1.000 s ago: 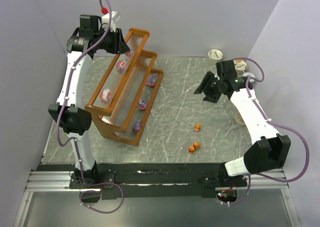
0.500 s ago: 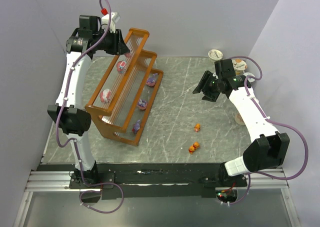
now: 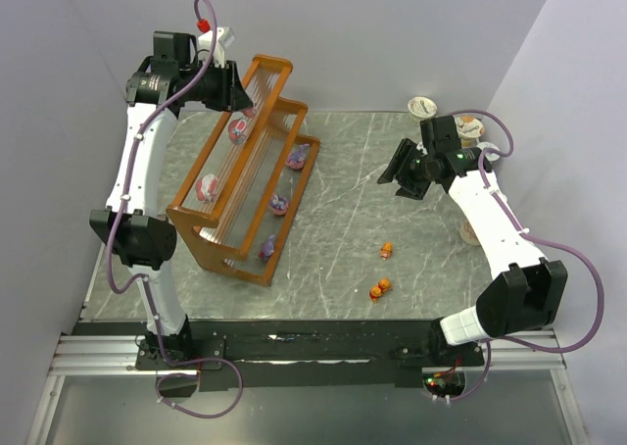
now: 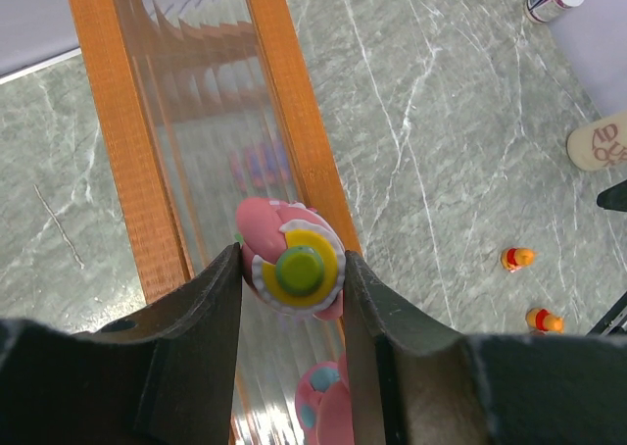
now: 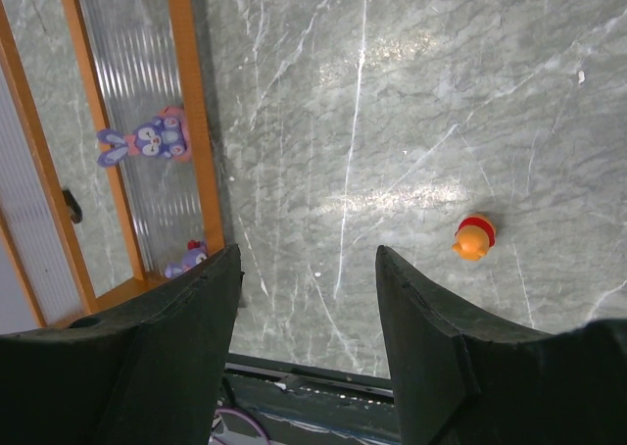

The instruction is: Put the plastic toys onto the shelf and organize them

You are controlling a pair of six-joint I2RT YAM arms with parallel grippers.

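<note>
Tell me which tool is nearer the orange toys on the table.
Right. The right tool hangs open just beyond the orange toys; the left tool grips a pink toy over the shelf, far off.

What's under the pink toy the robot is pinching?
The shelf: its ribbed see-through tier between orange rails, a blurry purple shape showing through it, and another pink toy nearby. The spot right beneath the pinched toy is covered, so I cannot tell if it touches.

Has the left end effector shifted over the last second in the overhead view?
Yes, slightly. The left end effector, shut on a pink toy, has edged toward the bottom of the view.
</note>
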